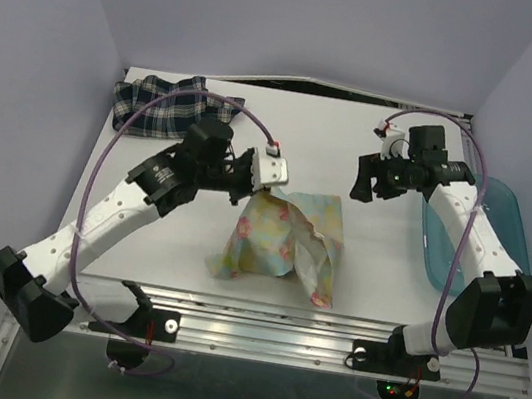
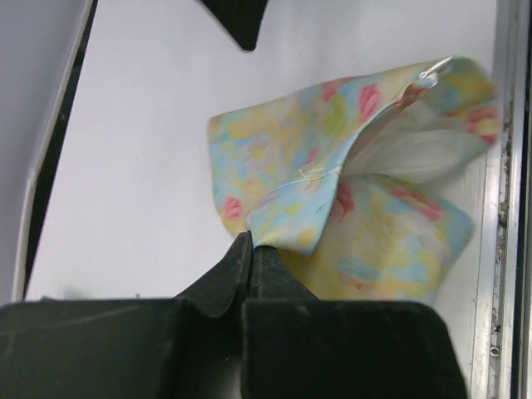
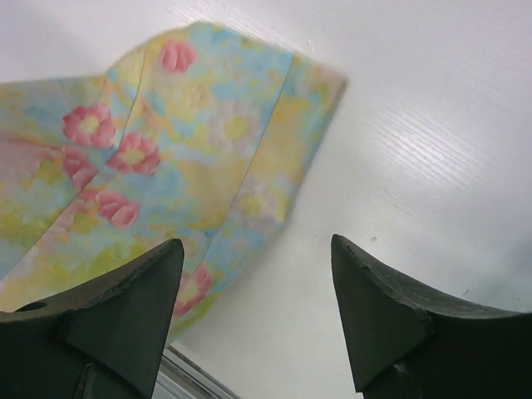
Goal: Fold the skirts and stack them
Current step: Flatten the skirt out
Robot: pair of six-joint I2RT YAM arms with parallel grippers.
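Note:
The pastel flower-print skirt (image 1: 285, 238) lies crumpled near the table's front middle, its far left corner lifted. My left gripper (image 1: 249, 179) is shut on that corner; the left wrist view shows its jaws (image 2: 249, 241) pinching the skirt (image 2: 349, 191) edge above the table. My right gripper (image 1: 375, 181) is open and empty, held above the table to the right of the skirt. Its open fingers (image 3: 141, 291) frame the skirt's corner (image 3: 183, 150) below. The plaid skirt (image 1: 164, 106) lies bunched at the far left corner of the table.
A translucent teal bin (image 1: 488, 235) sits at the table's right edge, beside the right arm. A metal rail (image 1: 326, 331) runs along the near edge. Purple walls close in the sides and back.

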